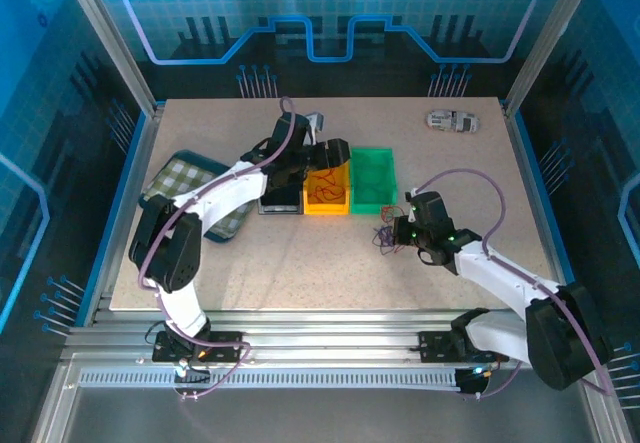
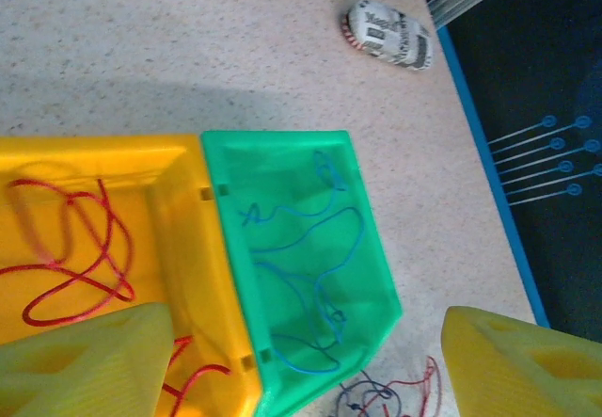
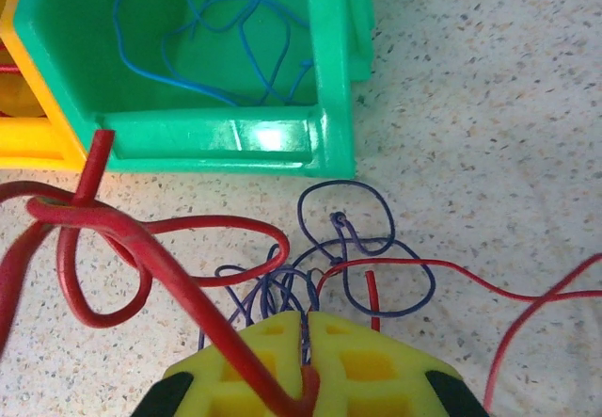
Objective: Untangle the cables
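Cables [image 1: 388, 235] are partly sorted: red cable [image 2: 122, 285] in the orange bin [image 2: 188, 238], blue cable [image 2: 301, 248] in the green bin [image 2: 273, 139], and a dark-and-red knot [image 3: 340, 219] not yet undone on the speckled surface [image 2: 188, 40] beside it. Right jaws pinch the knot's red strand [image 3: 169, 266], perhaps a dark one too; left jaws hang spread over the bins, amid blue-lit walls [image 1: 320, 13].

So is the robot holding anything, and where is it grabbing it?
The right gripper pinches a red cable by a stretch just past its loops; the left gripper is open, holding nothing.
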Robot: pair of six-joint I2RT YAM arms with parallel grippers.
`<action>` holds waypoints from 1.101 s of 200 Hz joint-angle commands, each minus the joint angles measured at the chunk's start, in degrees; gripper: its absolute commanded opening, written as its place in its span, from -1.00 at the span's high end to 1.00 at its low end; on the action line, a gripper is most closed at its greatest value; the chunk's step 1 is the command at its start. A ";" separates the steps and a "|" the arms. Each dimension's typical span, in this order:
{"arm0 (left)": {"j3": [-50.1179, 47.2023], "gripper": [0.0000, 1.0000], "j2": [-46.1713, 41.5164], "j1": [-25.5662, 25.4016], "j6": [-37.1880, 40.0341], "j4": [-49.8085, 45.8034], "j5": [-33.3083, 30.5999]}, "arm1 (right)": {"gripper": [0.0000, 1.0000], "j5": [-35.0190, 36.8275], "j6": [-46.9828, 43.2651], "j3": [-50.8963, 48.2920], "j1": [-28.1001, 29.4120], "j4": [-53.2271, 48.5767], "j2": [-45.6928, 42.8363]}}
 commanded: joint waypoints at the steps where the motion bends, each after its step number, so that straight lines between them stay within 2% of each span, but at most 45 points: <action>1: 0.67 -0.50 -3.87 -0.70 2.12 -0.47 -0.30 | 1.00 1.32 -1.86 2.03 0.19 -0.50 -1.31; 49: -9.78 -0.50 -9.41 -1.32 10.01 -2.37 8.89 | 1.00 -7.99 -7.75 5.51 -0.46 3.06 -2.85; 110: -16.15 -0.51 -14.02 -3.19 17.28 -6.90 14.55 | 1.00 -18.98 -5.00 10.97 -2.06 3.35 -0.70; 164: -17.55 -0.54 -12.99 -8.04 25.99 -6.80 13.53 | 1.00 -30.39 -0.37 14.71 -2.26 1.74 5.33; 204: -20.16 -0.56 -10.92 -11.89 29.70 -1.85 10.77 | 1.00 -33.92 5.08 15.02 -2.75 2.68 6.97; 220: -20.52 -0.59 -9.30 -14.15 31.13 0.24 7.56 | 1.00 -35.47 6.78 15.36 -3.74 2.89 6.88</action>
